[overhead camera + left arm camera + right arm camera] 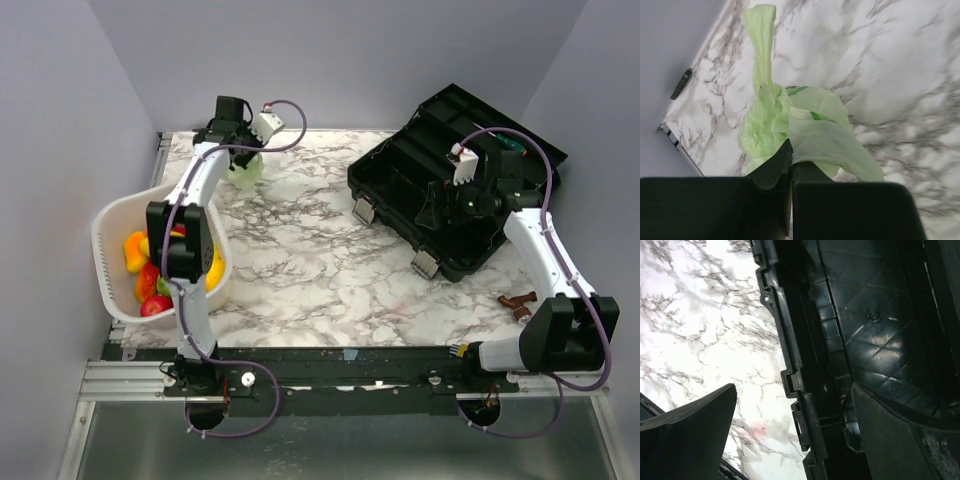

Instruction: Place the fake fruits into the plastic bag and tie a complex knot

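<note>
The pale green plastic bag (pixel 246 170) lies crumpled at the far left of the marble table, one strip (pixel 761 45) of it stretching away. My left gripper (pixel 789 150) is shut on a fold of the plastic bag (pixel 805 127), its jaws pressed together with film between them. The fake fruits (pixel 145 268), yellow, orange, red and green, lie in the white basket (pixel 110 215) at the left, under my left arm. My right gripper (pixel 792 400) stands wide open above the front edge of the black case (pixel 865 330), with nothing between its fingers. No knot shows.
An open black tool case (pixel 450 180) takes up the far right of the table. A small brown piece (pixel 520 303) lies near the right arm's base. A grey wall runs close behind the bag (pixel 670 55).
</note>
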